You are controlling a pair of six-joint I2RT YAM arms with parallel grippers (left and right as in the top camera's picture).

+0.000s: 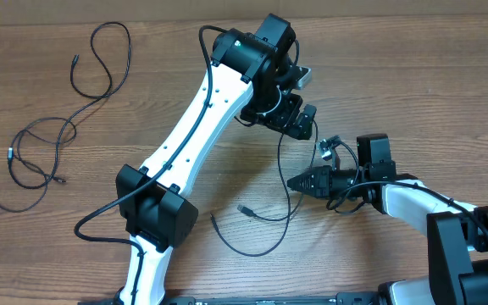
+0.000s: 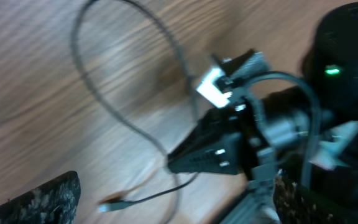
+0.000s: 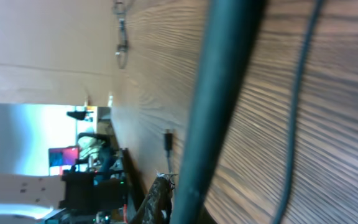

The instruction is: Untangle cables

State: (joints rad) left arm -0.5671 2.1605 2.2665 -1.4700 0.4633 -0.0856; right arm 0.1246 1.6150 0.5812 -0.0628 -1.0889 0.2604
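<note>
A thin black cable (image 1: 288,203) loops over the middle of the table, with a small plug (image 1: 244,207) at one end and a thin dark tip at the other. My right gripper (image 1: 296,180) lies low, points left and looks shut on this cable. In the right wrist view the cable (image 3: 210,106) runs thick and blurred right past the finger (image 3: 160,199). My left gripper (image 1: 302,125) hovers just above, open and empty. Its view shows the right gripper (image 2: 197,155), the cable (image 2: 123,118) and its plug (image 2: 114,204).
Two more loose black cables lie at the far left, one looped at the back (image 1: 100,59) and one coiled nearer the front (image 1: 36,152). The left arm's white link (image 1: 189,127) crosses the table diagonally. The wooden table (image 1: 396,85) extends right.
</note>
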